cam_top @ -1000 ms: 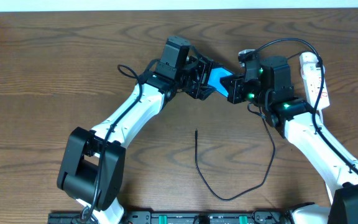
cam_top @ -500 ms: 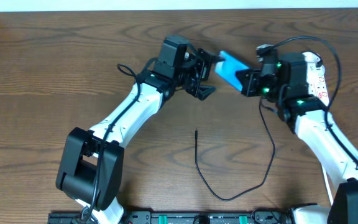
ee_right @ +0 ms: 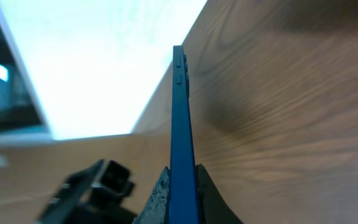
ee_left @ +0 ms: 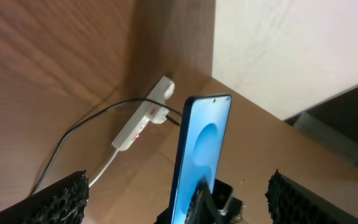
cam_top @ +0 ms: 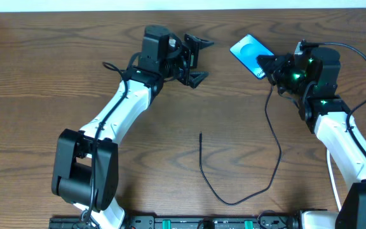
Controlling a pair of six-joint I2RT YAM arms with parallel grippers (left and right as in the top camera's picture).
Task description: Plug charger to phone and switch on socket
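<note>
The right claw is clamped on the phone, pinching one short end of it. The rest of the handset sticks out past the fingertips toward the far edge of the tabletop, a little right of centre. From the right wrist the phone shows edge-on, a thin blue line with a finger pressed to each face. The blue screen faces up and toward the left arm.

The left claw is spread wide with nothing in it. It points at the phone from across a clear gap, also near the far edge.

The charger lies loose on the wood. Its plug tip sits mid-table, well apart from both claws. The cable loops toward the near edge, then climbs back up under the right arm.

From the left wrist, the socket lies flat beyond the phone, with dark cable running up to it.
</note>
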